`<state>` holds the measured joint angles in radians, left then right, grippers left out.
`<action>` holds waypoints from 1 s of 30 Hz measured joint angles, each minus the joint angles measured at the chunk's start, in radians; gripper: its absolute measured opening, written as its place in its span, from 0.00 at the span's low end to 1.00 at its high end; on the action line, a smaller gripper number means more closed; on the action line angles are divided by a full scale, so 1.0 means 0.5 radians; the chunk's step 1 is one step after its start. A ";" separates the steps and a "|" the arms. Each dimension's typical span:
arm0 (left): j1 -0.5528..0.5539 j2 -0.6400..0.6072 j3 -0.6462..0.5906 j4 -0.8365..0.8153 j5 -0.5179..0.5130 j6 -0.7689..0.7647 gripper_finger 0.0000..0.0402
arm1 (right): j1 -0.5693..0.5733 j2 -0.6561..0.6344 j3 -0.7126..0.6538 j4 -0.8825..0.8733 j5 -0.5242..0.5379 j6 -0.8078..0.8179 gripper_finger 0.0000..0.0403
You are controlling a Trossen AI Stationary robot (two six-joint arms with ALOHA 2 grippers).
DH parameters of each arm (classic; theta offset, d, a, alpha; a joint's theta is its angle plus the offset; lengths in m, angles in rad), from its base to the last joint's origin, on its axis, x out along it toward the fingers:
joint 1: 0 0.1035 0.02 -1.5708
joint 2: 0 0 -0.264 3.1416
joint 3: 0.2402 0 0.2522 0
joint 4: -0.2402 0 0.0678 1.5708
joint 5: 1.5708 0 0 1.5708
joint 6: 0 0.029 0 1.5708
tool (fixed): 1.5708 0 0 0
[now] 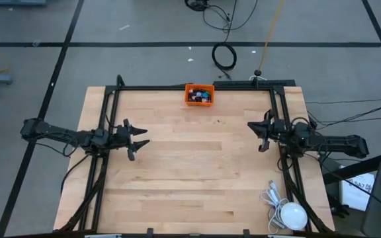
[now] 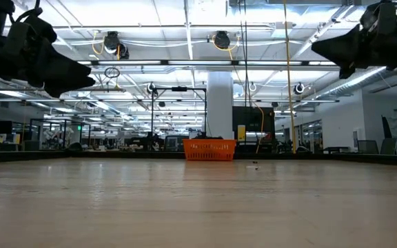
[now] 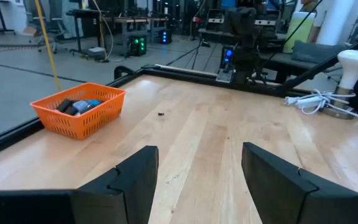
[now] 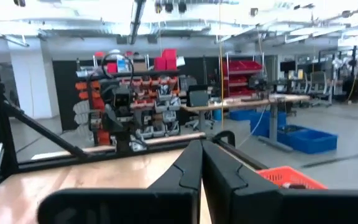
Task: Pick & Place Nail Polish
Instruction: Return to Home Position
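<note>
Nail polish [image 1: 199,96] fills one orange basket [image 1: 188,87] at the far edge of the table [image 1: 197,185]; you cannot count the bottles. It lies far-right of your left gripper [image 1: 143,137], fingers spread empty, and far-left of your right gripper [image 1: 255,131], fingers pressed together. Neither of the two arms looks clearly nearer.

Left arm [image 1: 65,135], right arm [image 1: 333,141]: dark jointed links. Left tool [image 3: 199,150], right tool [image 4: 201,146]: black angular fingers [image 3: 135,179].
</note>
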<state>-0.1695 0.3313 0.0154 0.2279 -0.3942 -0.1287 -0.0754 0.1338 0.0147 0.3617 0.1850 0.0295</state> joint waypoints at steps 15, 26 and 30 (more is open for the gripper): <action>-0.362 0.001 0.000 -0.220 -0.503 -0.151 0.57 | 0.099 -0.261 0.011 -0.429 0.012 -0.030 0.00; -0.509 -0.129 0.000 -0.311 -0.556 -0.177 0.57 | 0.161 -0.262 0.011 -0.475 -0.013 0.010 0.00; -0.464 -0.280 0.002 -0.319 -0.482 -0.038 0.57 | 0.161 -0.262 0.011 -0.463 -0.012 0.000 0.00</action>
<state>-0.4017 0.1913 0.0166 0.0685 -0.6353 -0.1475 0.0051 0.0029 0.0201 0.1302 0.1787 0.0295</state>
